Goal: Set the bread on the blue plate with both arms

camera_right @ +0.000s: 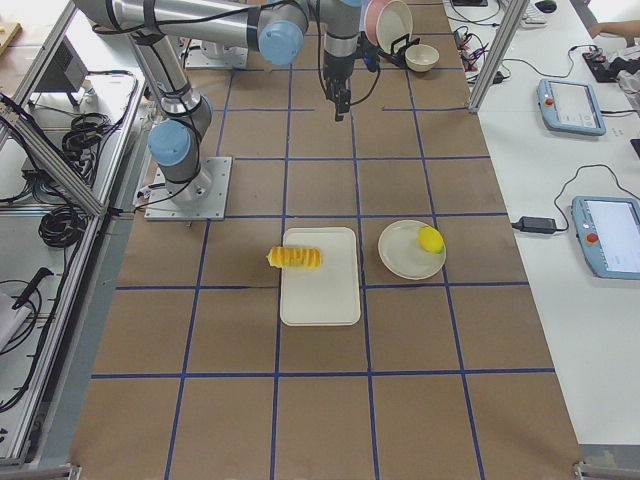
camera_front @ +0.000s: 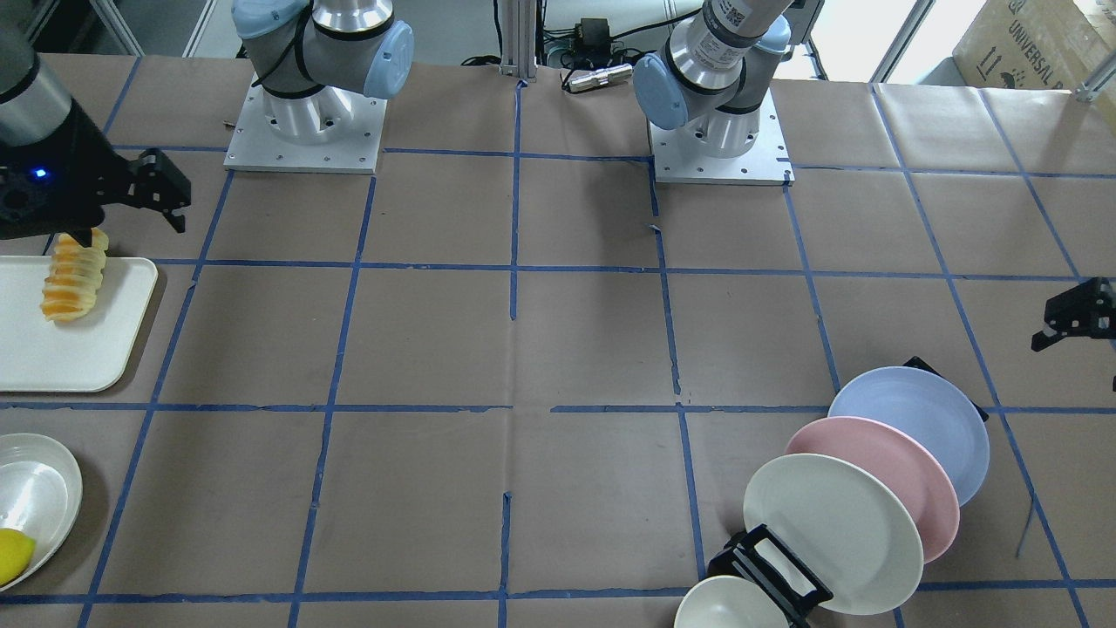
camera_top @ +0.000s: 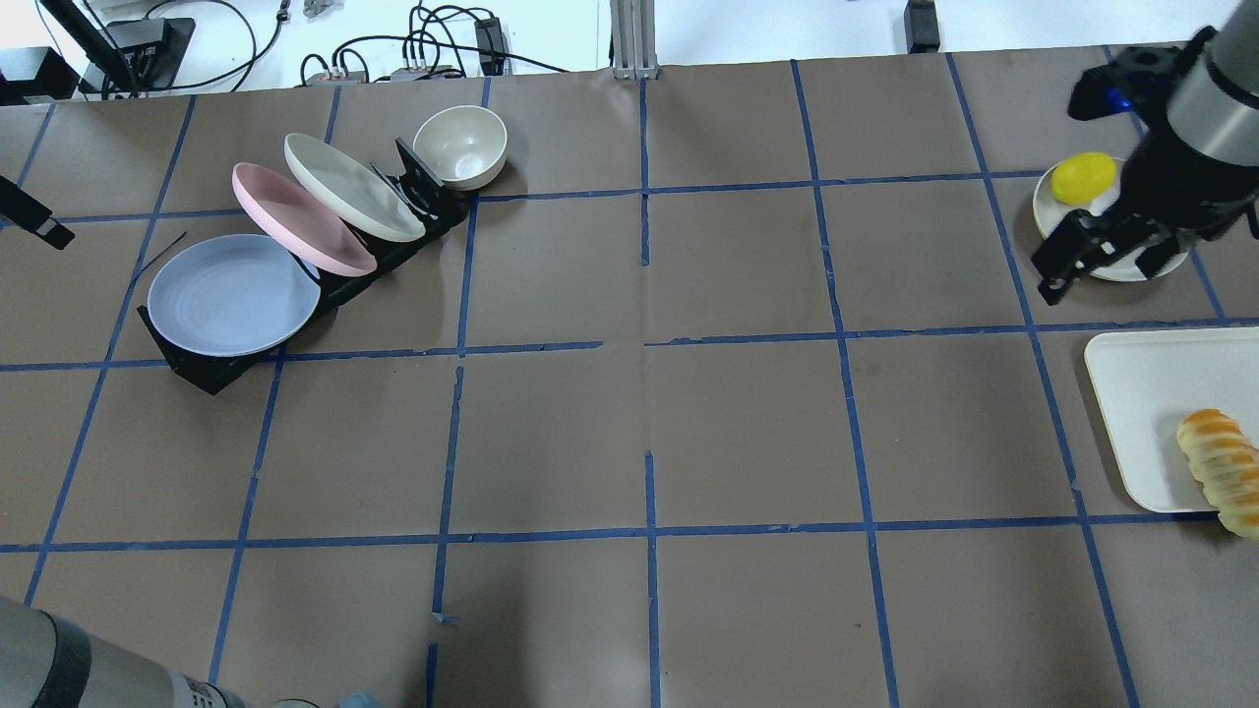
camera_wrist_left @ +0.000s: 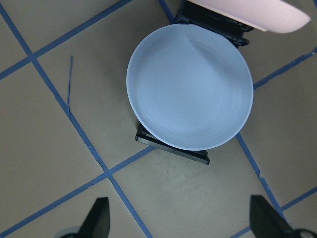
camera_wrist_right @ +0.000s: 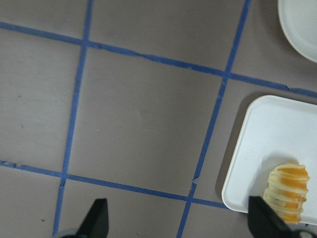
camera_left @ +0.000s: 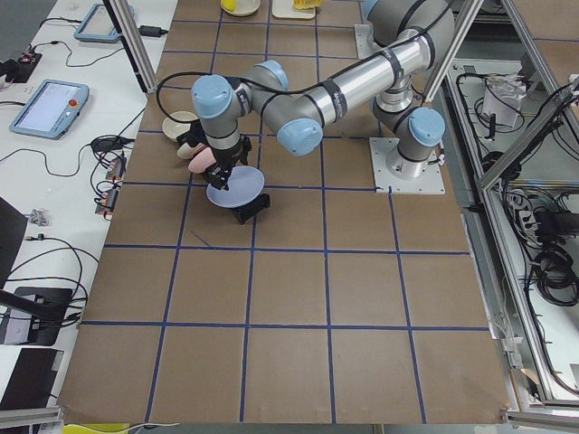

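Looking across the brown worktop (camera_top: 649, 433), I find the task's two things at opposite ends, well apart. The white tray (camera_top: 1141, 393) lies at my right end. The blue plate (camera_top: 231, 295) leans in a black rack (camera_top: 197, 372) at my left end, just in front of the pink plate (camera_top: 295, 216). I judge the lift risky: the plate is tilted and thin-rimmed, so a shallow pinch could let it slip or knock its pink neighbour. The bread (camera_top: 1220, 472) sits at the tray's rim on my side, one end overhanging it, so a careless push from a descending finger could roll it off onto the worktop. Its long axis runs across the tray's short side, roughly toward my base and away from it. My left claw (camera_wrist_left: 182, 220) hovers above the blue plate, fingers spread and empty. My right claw (camera_wrist_right: 179, 220) is spread and empty too, with the bread off to one side rather than beneath it.
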